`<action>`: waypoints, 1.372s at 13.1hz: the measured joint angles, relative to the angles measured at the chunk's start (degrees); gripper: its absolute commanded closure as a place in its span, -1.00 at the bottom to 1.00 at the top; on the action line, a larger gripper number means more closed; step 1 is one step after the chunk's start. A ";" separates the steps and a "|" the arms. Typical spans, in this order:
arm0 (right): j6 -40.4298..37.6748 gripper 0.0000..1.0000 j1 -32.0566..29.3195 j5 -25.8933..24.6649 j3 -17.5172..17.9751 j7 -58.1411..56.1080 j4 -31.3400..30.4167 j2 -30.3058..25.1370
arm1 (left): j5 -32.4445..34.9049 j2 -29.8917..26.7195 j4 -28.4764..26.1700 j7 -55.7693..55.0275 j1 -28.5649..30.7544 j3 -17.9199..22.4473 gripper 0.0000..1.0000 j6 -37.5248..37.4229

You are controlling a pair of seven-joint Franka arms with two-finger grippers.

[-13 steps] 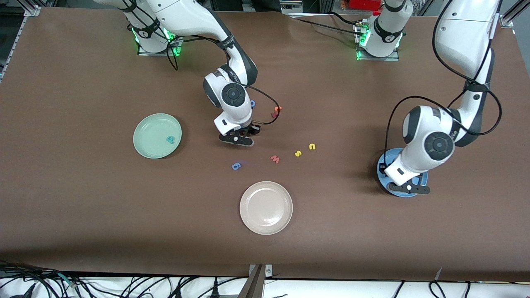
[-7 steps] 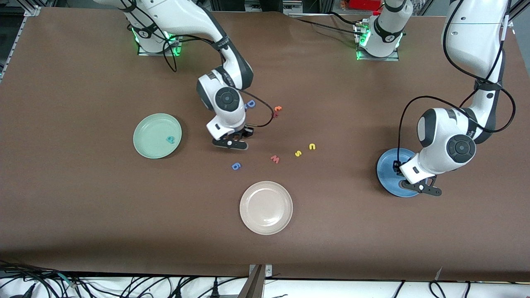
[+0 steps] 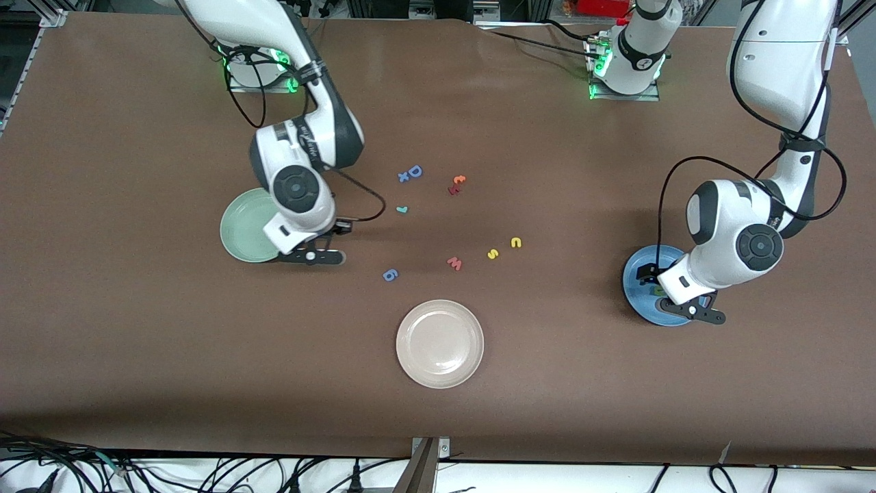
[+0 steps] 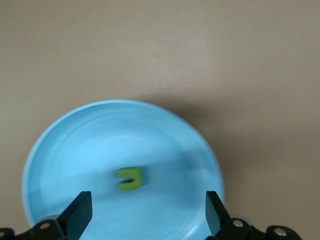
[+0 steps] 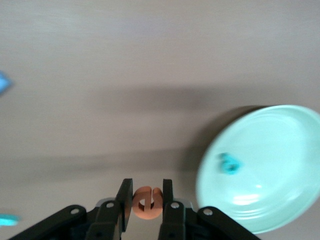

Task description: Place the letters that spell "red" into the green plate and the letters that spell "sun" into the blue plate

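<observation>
Letters for "red" are split three ways: the orange "e" (image 5: 146, 203) is pinched between the nearly closed fingers of the right hand (image 3: 309, 256), which hangs over the counter (image 3: 137, 356) at the 3 o'clock edge of the green plate (image 3: 243, 233); a teal "d" (image 5: 230, 163) lies inside that plate; the teal "r" (image 3: 402, 209) lies on the counter, at 3 o'clock from the right hand and well apart from it. Letters for "sun": the dark green "u" (image 4: 131, 178) lies in the blue plate (image 4: 75, 150) at the left arm's end of the counter, directly under the left hand (image 4: 147, 212), whose fingers stand wide apart and hold nothing. The yellow "s" (image 3: 492, 254) and yellow "n" (image 3: 516, 242) lie just beside each other mid-counter, the "n" at 2 o'clock from the "s". A pink "w" (image 3: 454, 263) lies near the "s" at its 8 o'clock. A cream-white plate (image 3: 439, 344) sits at 6 o'clock from the "w", nearer the front camera. A blue "D" (image 3: 415, 171) and a red-orange letter pair (image 3: 456, 183) lie at 12 o'clock from the "w".
</observation>
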 measured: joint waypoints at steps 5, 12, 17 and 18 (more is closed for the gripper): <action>0.39 0.74 -0.24 0.02 -6.70 -8.98 -8.19 -0.88 | -0.72 -2.45 0.04 -24.26 -3.23 -8.94 -1.00 -3.26; 9.62 -0.87 -0.22 0.02 -10.71 -16.38 -18.95 -0.96 | -0.72 -3.45 -0.85 -37.14 -10.62 -12.06 -0.99 -6.43; 8.79 -0.98 -0.11 0.05 -10.85 -16.38 -19.12 -2.84 | -0.72 -1.74 -1.83 -41.46 -13.76 -13.01 -0.98 -6.29; 7.09 -0.98 -0.02 0.06 -10.85 -16.36 -18.54 -3.91 | -0.72 -0.94 -1.83 -41.48 -14.03 -13.04 -0.96 -6.11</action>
